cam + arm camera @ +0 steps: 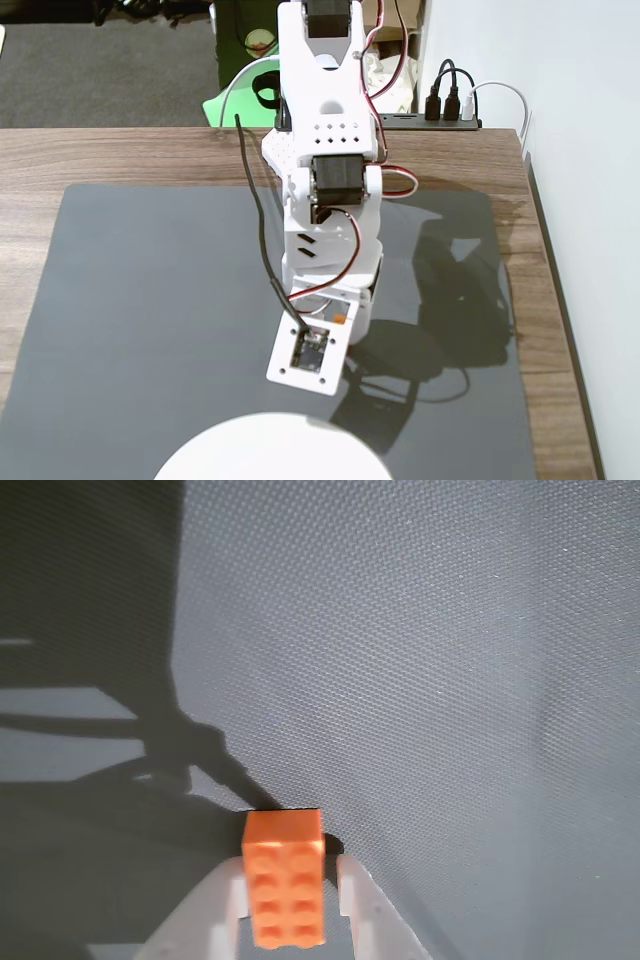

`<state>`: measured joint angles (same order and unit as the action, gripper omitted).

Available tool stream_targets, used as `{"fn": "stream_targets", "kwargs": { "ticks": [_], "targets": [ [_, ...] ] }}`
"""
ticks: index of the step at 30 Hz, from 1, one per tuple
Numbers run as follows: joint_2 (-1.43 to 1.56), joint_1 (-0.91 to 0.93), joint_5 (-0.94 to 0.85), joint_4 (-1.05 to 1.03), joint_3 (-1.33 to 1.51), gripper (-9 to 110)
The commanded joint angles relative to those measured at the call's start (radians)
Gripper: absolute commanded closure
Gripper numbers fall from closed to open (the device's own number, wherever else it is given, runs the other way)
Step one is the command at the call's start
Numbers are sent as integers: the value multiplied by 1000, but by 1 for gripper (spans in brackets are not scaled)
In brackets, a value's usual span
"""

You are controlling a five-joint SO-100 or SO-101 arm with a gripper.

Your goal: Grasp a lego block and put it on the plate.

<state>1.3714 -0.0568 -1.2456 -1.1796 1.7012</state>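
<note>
1. Orange plastic, hard and studded: the block (284, 878) looks light and stiff, unlikely to deform or break, though its smooth side walls could slip under a weak pinch.
2. Best hold, I judge, is across the two long sides, low on the walls rather than on the studs.
3. In the wrist view the hand (290, 905) has its white fingers (355, 900) close to both long sides of the block, not yet clamped on it; a small gap still shows on the right side.
4. In the fixed view the block (340, 319) shows only as an orange speck under the arm, over the dark mat (150, 300) on the surface.
5. Nearer the camera, the plate (270, 450) sits at the mat's near edge, apart from the block.
</note>
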Motion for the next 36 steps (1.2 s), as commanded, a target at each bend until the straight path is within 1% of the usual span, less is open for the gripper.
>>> {"fn": "stream_targets", "kwargs": {
  "ticks": [1, 4, 16, 25, 32, 36],
  "targets": [
    [25, -3, 8, 9, -31, 92],
    [21, -12, 20, 12, -31, 96],
    [38, -21, 8, 18, -31, 96],
    [138, 11, -146, -26, -120, 96],
    [225, 55, -316, -26, -169, 96],
    [215, 84, -402, -18, -239, 96]
  ]
}}
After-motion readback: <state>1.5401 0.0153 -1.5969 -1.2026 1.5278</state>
